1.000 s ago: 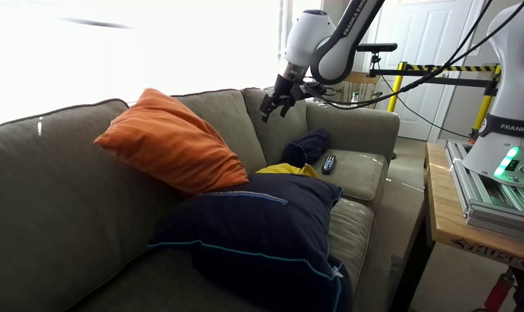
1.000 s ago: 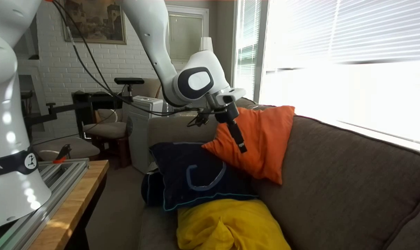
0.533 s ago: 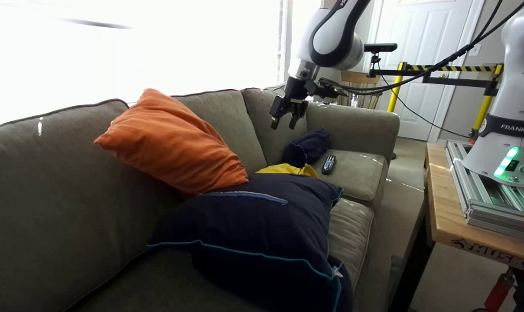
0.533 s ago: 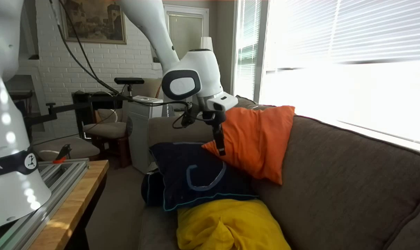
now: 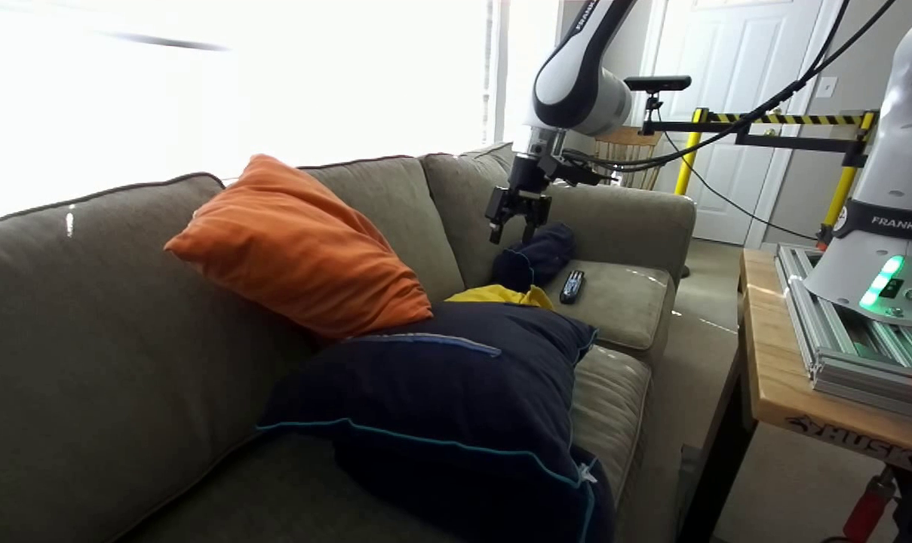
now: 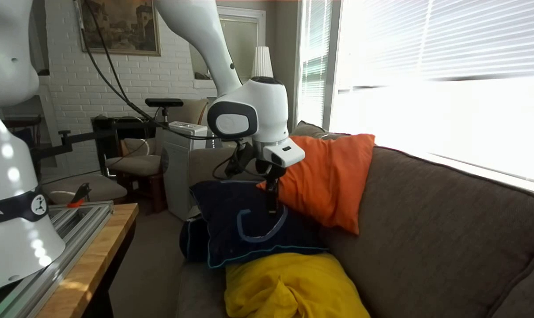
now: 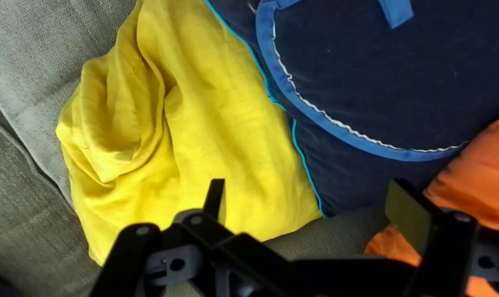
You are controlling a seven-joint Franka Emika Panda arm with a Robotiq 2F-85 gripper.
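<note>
Yellow cushion (image 7: 232,144) lies slumped on the sofa (image 7: 30,53) seat, touching the piped edge of the navy pillow (image 7: 377,74), which probably helps stop it sliding. Above it hangs the pincer (image 5: 512,230), spread wide with nothing between its tips, apparently high enough to stay clear of the fabric. Orange pillow (image 6: 333,176) leans against the backrest (image 6: 448,207), seemingly propped from below by the navy one.

Bright window (image 6: 443,57), white brick wall (image 6: 176,73), sofa (image 6: 430,221)
</note>
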